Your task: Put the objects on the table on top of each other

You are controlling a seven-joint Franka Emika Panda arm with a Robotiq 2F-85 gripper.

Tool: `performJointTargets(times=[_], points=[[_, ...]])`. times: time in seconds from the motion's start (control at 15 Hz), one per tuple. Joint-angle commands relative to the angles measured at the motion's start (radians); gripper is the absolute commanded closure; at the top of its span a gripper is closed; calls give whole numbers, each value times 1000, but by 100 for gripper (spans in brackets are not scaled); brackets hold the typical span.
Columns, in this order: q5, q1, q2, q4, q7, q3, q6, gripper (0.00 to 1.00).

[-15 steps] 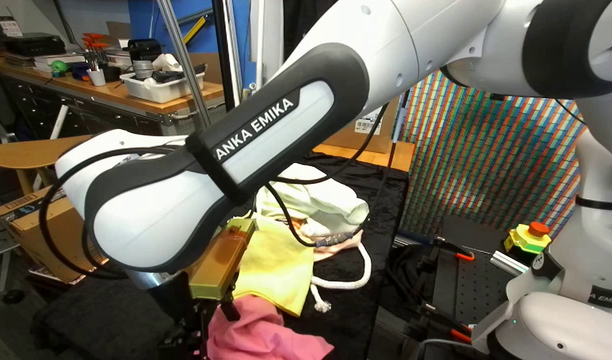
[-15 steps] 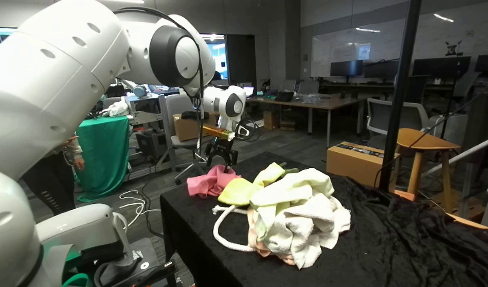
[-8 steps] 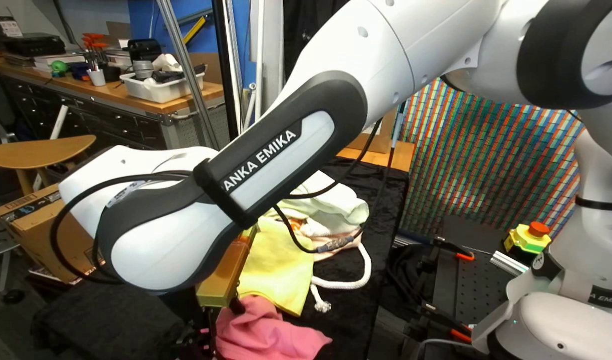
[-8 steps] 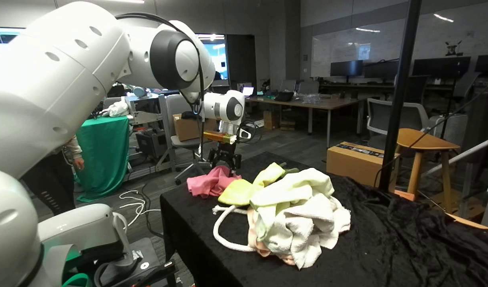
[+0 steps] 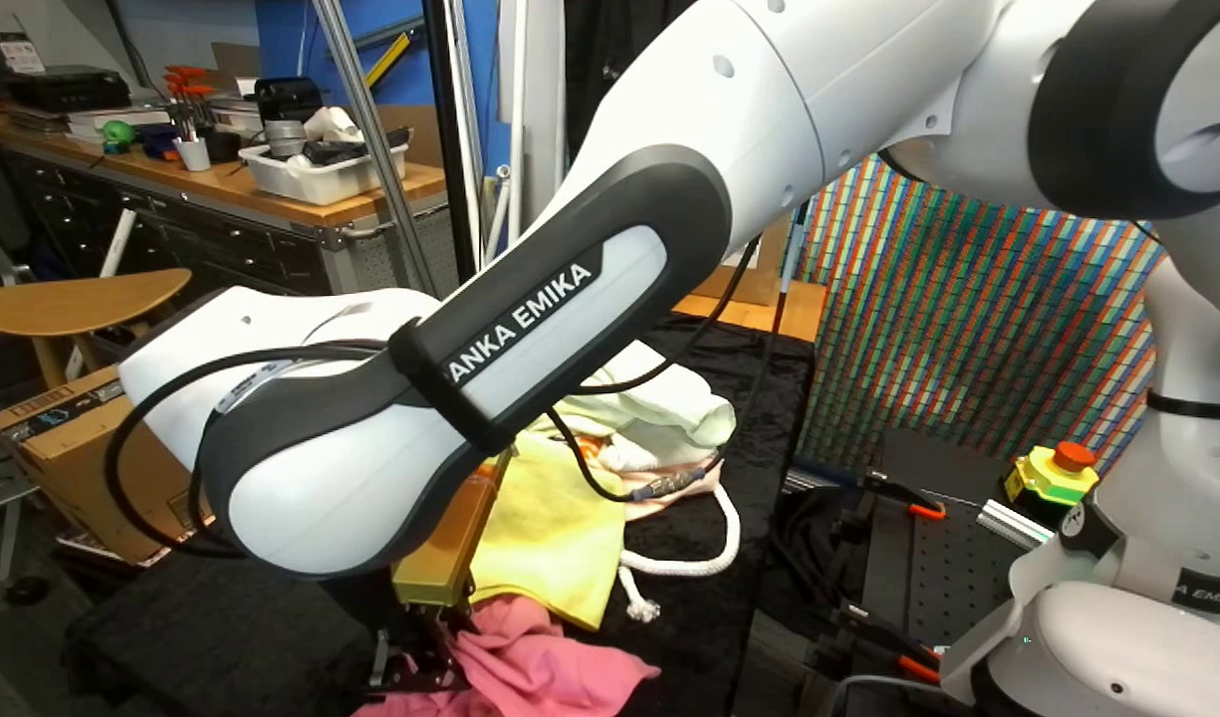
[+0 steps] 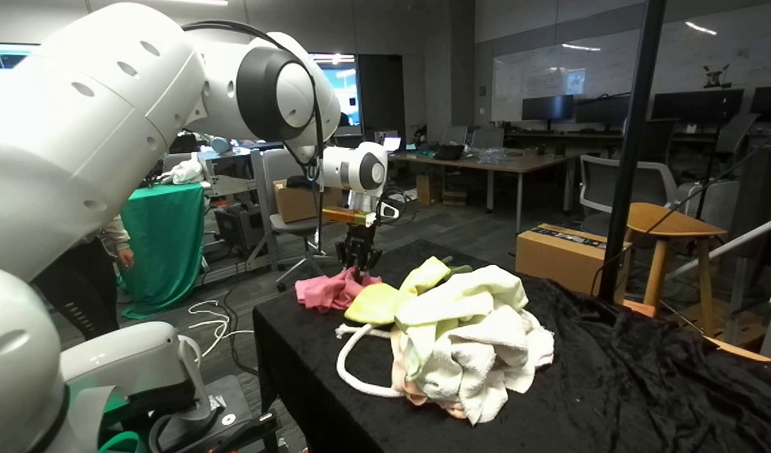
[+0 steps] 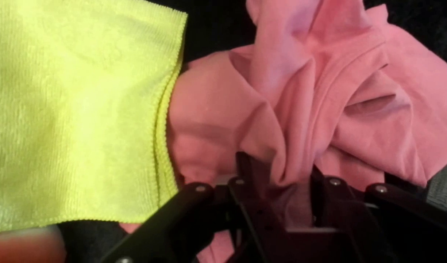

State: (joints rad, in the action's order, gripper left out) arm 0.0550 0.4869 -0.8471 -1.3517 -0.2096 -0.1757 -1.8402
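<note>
A crumpled pink cloth (image 7: pixel 373 138) lies on the black-covered table, near its far end in an exterior view (image 6: pixel 325 292). From above, my gripper (image 7: pixel 278 164) has its fingers around a bunched fold of that cloth, and the fabric fills the gap between them. In an exterior view the gripper (image 6: pixel 359 272) points down into the pink cloth. Right beside it lies a yellow cloth (image 7: pixel 81 109), running under or against a heap of pale green and white towels (image 6: pixel 486 340). Peach fabric (image 6: pixel 416 393) peeks out beneath that heap.
A white rope (image 6: pixel 342 365) loops out from the towel heap onto the black table cover (image 6: pixel 612 377). The table edge drops off close to the pink cloth. A cardboard box (image 6: pixel 564 261) and a wooden stool (image 6: pixel 671 220) stand on the floor beyond.
My gripper has come down onto the pink cloth, and its fingers have drawn together, gathering the fabric into folds. The yellow cloth and the towel heap have stayed put.
</note>
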Motion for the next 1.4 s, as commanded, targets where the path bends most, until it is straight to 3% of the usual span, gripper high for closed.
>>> performJointTargets(times=[0.0,0.13,0.67,1.33], points=[[6,-7,17,11,-6,4,-3,95],[3,-16,43,1,-4,4,-9,100],[-11,-74,208,-63,-42,29,-118,98],[-35,-208,384,-80,-180,104,-183,98]])
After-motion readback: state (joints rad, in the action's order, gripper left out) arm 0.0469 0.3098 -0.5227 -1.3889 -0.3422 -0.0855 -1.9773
